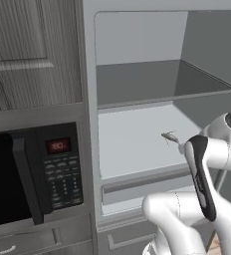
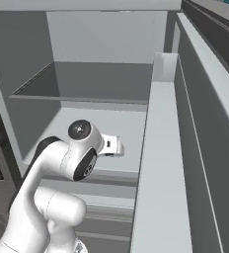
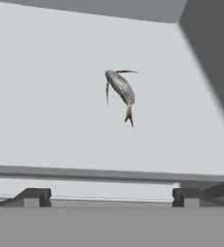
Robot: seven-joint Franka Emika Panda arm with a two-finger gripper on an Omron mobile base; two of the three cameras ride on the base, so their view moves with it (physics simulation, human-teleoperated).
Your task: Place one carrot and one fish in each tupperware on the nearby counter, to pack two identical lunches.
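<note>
A small grey fish (image 3: 120,89) with a yellowish tail lies on the pale lower shelf (image 3: 46,111) of an open cabinet-like unit. The same fish (image 1: 170,136) sits toward the right of that shelf in the left base view, just past the arm's wrist. My gripper (image 3: 110,198) is open, its two dark fingertips (image 3: 34,196) spread wide at the shelf's front edge. The fish lies ahead of them, apart from both, and nothing is between them. The carrot, the tupperware and the counter are out of view.
An upper shelf (image 1: 157,84) spans the unit above the fish. A black microwave (image 1: 33,174) with a keypad stands to the left. A pale drawer front (image 1: 137,187) sits under the lower shelf. The unit's open door (image 2: 166,173) runs along the right.
</note>
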